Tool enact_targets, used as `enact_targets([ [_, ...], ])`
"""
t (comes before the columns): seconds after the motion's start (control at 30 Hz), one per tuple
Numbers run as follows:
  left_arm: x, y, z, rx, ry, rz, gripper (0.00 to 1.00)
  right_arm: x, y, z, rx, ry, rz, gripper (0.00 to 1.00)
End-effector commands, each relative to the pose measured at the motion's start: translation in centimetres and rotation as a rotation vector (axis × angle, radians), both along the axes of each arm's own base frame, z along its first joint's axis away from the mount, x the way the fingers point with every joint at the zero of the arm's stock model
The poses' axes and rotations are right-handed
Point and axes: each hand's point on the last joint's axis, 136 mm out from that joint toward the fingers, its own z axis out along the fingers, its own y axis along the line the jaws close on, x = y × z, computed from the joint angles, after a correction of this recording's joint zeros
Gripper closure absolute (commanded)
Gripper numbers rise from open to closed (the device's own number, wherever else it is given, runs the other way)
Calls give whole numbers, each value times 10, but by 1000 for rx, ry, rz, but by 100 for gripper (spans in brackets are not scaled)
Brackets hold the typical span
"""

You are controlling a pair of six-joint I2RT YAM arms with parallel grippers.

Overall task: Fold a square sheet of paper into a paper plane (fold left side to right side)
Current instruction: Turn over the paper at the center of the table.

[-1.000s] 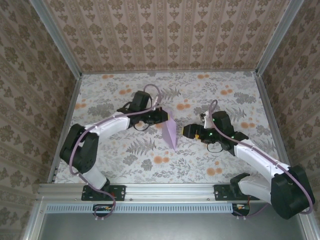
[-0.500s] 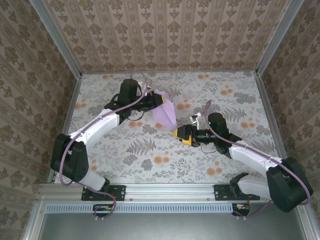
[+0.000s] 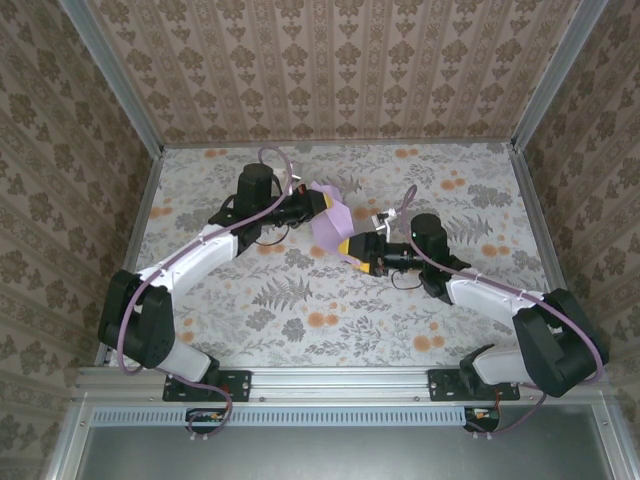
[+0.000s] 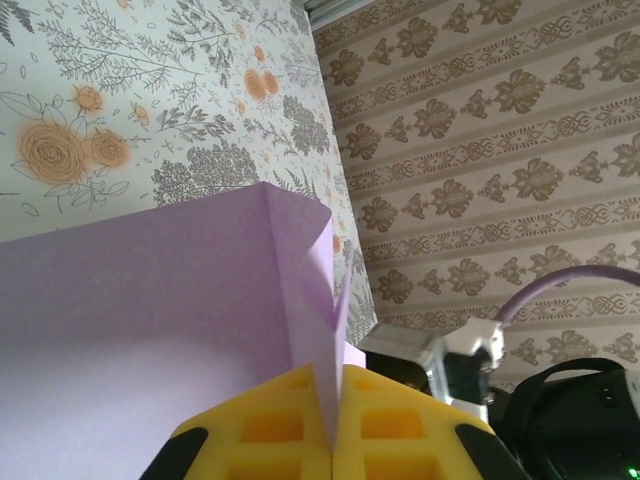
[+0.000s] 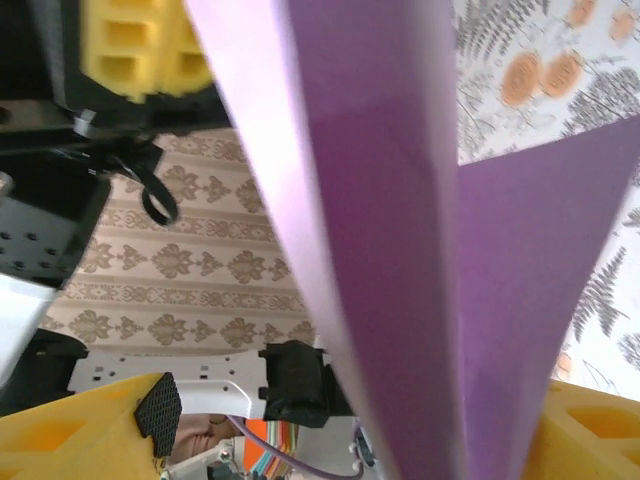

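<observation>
Lilac paper plane (image 3: 330,222) up off the floral counter (image 3: 300,320), held mid-air. Clamped at the far end in the left pincer (image 3: 318,203), pads (image 4: 270,430) tight on a folded edge, probably to steady it for a handover. Straddled near the tip by the right pincer (image 3: 352,248), jaws wide, not yet gripping. Purple cable (image 3: 275,155) looped behind, no hindrance.

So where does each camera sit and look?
Top external: high behind the arms, looking down on the table; both arms show, meeting at the paper plane.
Left wrist: on the left arm, looking along the left gripper, shut on the paper plane.
Right wrist: on the right arm, looking through the open right gripper.
Shared: all three see the paper plane.
</observation>
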Motion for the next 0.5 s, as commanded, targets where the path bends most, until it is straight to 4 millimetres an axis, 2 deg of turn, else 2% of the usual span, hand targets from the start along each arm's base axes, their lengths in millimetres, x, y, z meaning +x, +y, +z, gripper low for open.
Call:
enact_targets([
  [0.0, -11, -2, 14, -52, -17, -24, 94, 10, 0, 29, 48, -92, 2, 29],
  [0.23, -15, -2, 13, -62, -15, -35, 94, 17, -8, 40, 54, -132, -26, 39],
  [0.47, -17, -2, 11, -68, -14, -40, 93, 17, -12, 44, 56, -144, -44, 56],
])
